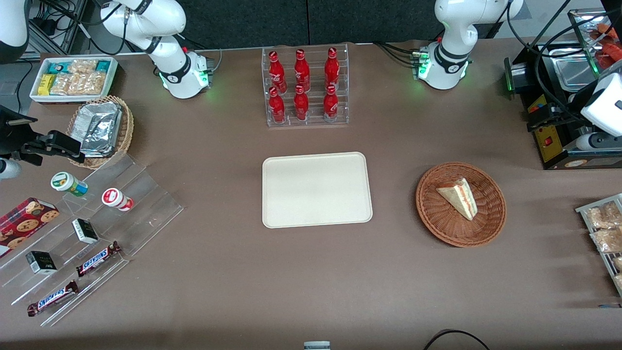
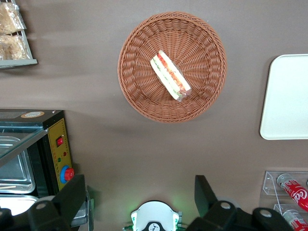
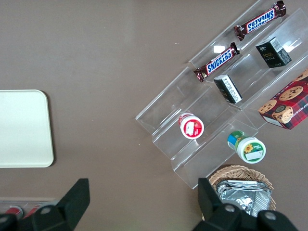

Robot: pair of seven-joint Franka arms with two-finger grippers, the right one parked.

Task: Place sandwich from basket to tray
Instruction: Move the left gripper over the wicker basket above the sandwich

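The sandwich (image 1: pixel 459 197) (image 2: pixel 171 75), a pale bread wedge with red and green filling, lies in the reddish-brown wicker basket (image 1: pixel 432 214) (image 2: pixel 139 53). Toward the parked arm's end from the basket, the cream tray (image 1: pixel 317 189) (image 2: pixel 286 96) lies flat on the table with nothing on it. My gripper (image 2: pixel 139 192) is open and holds nothing, its dark fingers (image 2: pixel 72 192) spread wide. It hangs high above the table, farther from the front camera than the basket and apart from it. The arm's white wrist (image 1: pixel 605 109) hangs over the black appliance.
A black appliance (image 1: pixel 559 121) and a wire rack of snack packs (image 1: pixel 605 228) stand at the working arm's end. A rack of red bottles (image 1: pixel 306 87) stands farther back than the tray. A tan basket of foil packets (image 1: pixel 99 129) and acrylic steps with snacks (image 1: pixel 87 228) sit at the parked arm's end.
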